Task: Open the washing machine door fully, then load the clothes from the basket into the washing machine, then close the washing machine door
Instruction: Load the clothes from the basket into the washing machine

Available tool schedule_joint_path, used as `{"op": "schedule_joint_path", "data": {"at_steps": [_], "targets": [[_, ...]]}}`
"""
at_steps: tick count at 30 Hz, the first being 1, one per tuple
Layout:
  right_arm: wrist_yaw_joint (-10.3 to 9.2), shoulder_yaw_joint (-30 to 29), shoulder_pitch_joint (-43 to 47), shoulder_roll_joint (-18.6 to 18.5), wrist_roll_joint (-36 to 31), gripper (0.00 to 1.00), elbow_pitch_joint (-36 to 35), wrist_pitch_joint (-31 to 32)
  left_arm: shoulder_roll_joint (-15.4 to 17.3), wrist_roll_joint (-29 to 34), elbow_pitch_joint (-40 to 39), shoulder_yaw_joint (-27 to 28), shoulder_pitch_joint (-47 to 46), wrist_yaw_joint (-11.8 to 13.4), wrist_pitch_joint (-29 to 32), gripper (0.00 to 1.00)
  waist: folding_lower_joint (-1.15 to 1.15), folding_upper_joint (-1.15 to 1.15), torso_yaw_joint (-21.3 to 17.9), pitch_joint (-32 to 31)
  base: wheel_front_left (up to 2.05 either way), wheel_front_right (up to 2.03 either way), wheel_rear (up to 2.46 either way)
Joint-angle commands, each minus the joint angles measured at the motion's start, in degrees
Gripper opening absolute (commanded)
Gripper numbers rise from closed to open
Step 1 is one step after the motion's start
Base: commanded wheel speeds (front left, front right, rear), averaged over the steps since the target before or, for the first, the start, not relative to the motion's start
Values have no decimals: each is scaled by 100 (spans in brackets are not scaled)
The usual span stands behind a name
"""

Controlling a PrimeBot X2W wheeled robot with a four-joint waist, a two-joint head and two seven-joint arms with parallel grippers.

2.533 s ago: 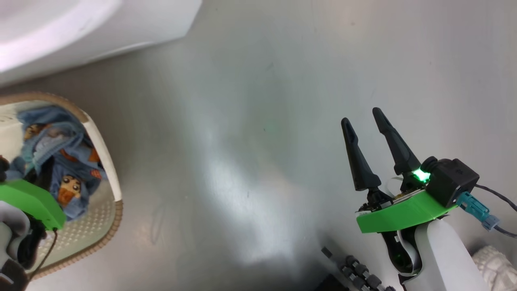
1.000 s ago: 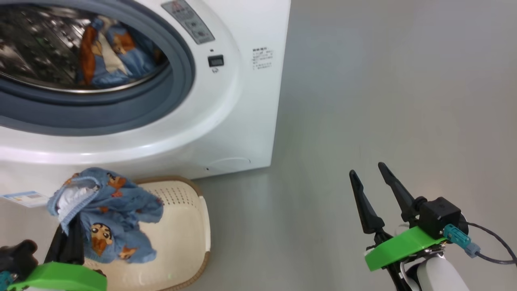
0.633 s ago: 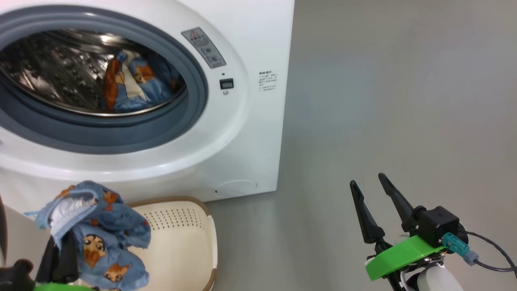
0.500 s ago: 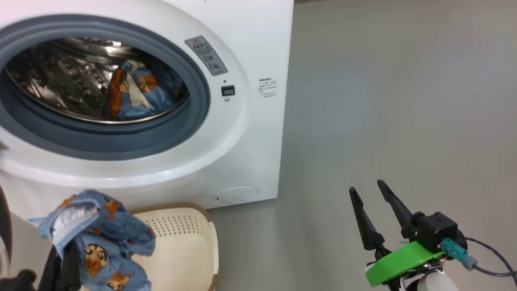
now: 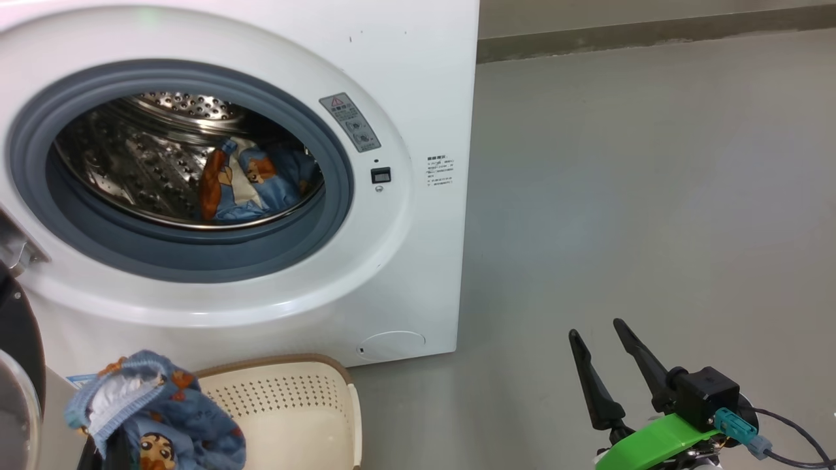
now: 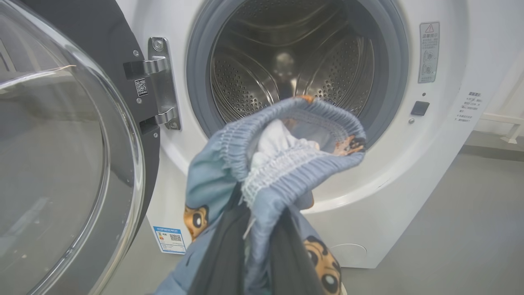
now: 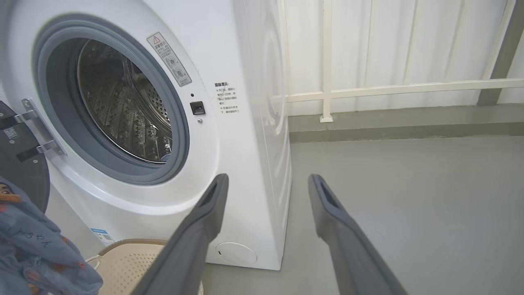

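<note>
Both reach forward: left end effector [image 6: 253, 241] pinches the clothes [image 6: 286, 164] aloft, right end effector [image 5: 595, 329] gapes wide.

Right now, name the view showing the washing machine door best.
Left wrist view: the washing machine door stands open, glass bowl, black rim and hinge clear. Head view catches its edge; right wrist view, a dark sliver.

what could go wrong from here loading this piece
The clothes drape loosely over the shut jaws of the left gripper; a trailing end could snag on the grey gasket or hang over it instead of reaching the drum.
The open washing machine door stands close beside the held bundle; the arm might bump it.
</note>
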Motion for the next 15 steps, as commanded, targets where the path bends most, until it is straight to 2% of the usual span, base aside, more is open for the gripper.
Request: {"op": "schedule_joint_path", "data": {"at_steps": [1, 15], "targets": [[9, 140, -50, 7, 38, 100, -146, -27, 41, 69, -183, 219, -125, -9, -78, 0, 0, 0, 1, 3, 0, 0, 0], [9, 171, -41, 7, 81, 100, -159, -27, -32, -20, -167, 132, -237, -9, -78, 0, 0, 0, -77, 115, 0, 0, 0]]}}
